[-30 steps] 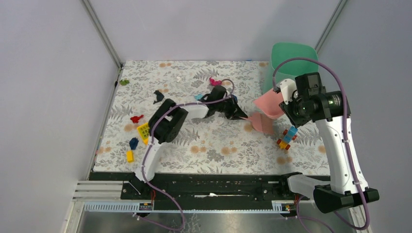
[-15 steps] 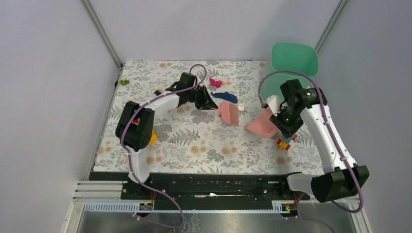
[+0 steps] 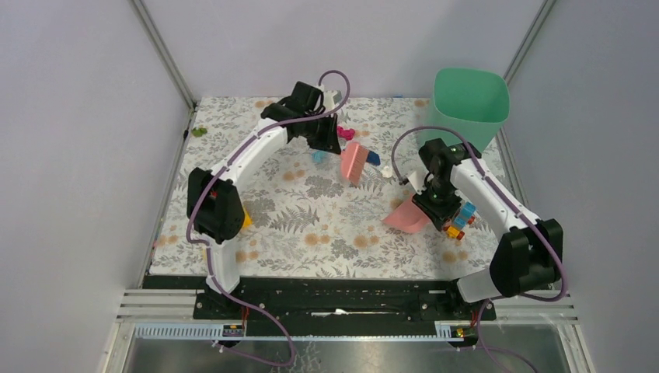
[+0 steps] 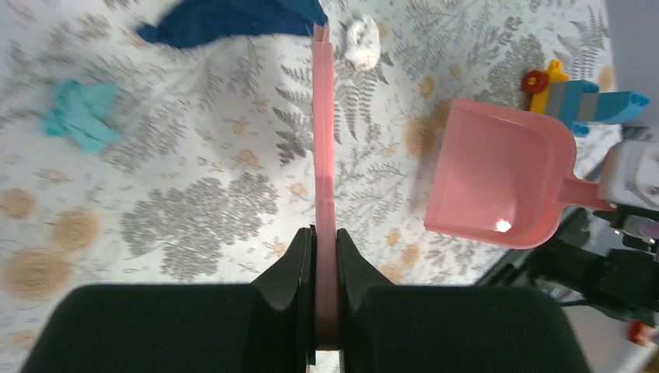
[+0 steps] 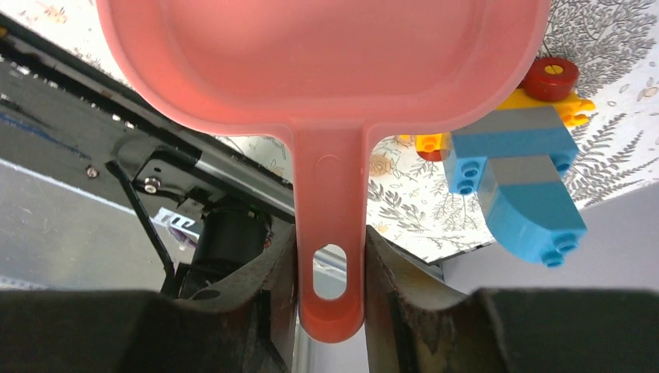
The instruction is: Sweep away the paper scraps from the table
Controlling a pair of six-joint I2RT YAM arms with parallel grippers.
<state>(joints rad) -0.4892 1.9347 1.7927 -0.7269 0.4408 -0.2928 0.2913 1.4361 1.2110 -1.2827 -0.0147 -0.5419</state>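
Observation:
My left gripper is shut on a flat pink sweeper blade at the back middle of the table. In the left wrist view the blade stands edge-on. Around it lie paper scraps: magenta, cyan, dark blue and a white wad. A bit of red scrap shows by my left elbow. My right gripper is shut on the handle of the pink dustpan, low over the table at the right, mouth towards the scraps.
A green bin stands at the back right corner. A multicoloured toy-brick vehicle sits right beside the dustpan. A yellow brick peeks from behind the left arm. A small green object lies at the far left edge.
My left arm swung left and back, carrying the pink sweeper to the scraps at the back. My right arm brought the dustpan from the bin down beside the toy vehicle.

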